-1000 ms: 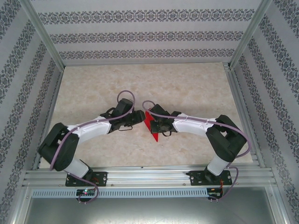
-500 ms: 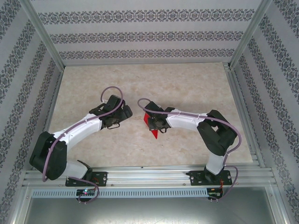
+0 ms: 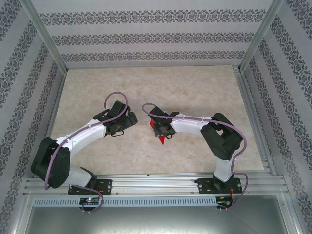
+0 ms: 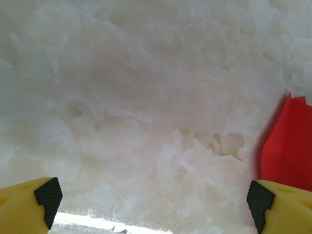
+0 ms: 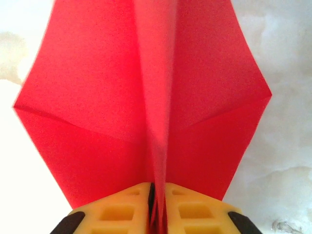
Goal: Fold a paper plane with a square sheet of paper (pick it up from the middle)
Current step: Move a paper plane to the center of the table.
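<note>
The left arm [image 3: 83,134] has backed off leftward, left fingers [image 4: 46,195] spread wide; right fingers [image 5: 122,214] clamp the paper plane [image 5: 97,97] by its centre fold, its nose pointing toward the arm bases.

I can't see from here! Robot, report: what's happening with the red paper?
Left gripper open, empty. Right gripper shut on paper plane, middle crease. No obstacle seen.

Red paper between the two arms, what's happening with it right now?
The right gripper is shut on the paper plane, pinching its centre fold so the creased wings fan out on both sides, near the middle of the table. The left gripper is wide open just beside it, holding nothing.
</note>
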Robot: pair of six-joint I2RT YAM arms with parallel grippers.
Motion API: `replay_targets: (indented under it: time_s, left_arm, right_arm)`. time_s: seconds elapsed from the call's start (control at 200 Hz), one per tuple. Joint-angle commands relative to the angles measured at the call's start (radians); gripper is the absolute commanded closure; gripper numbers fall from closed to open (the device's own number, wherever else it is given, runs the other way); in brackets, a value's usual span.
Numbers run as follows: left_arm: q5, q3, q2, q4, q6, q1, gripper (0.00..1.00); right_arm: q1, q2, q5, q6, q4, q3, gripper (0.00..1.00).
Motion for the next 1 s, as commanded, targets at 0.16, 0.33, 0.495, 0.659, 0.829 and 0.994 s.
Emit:
replay_targets:
  time_s: [0.16,0.33,0.495,0.659,0.829,0.994]
  left_arm:
    - [-0.022,-0.009,-0.006,-0.069,-0.004,0.011,0.0]
    - [-0.033,-0.015,-0.021,-0.081,-0.006,0.012,0.0]
    - [-0.034,-0.019,-0.024,-0.092,-0.001,0.012,0.0]
    - [-0.027,-0.02,-0.012,-0.087,0.001,0.012,0.0]
    - [-0.009,-0.014,0.011,-0.069,0.023,0.012,0.0]
    - [-0.007,-0.012,0.023,-0.066,0.032,0.012,0.0]
  right_arm:
    - [-0.041,0.064,0.044,-0.025,-0.05,0.069,0.93]
    - [-0.103,0.1,0.032,-0.104,-0.069,0.25,0.93]
    - [-0.142,0.198,0.013,-0.145,-0.093,0.386,0.93]
    - [-0.166,0.265,0.002,-0.173,-0.126,0.476,0.9]
    - [-0.172,0.332,-0.019,-0.17,-0.181,0.529,0.88]
    - [-0.173,0.367,-0.009,-0.155,-0.199,0.543,0.85]
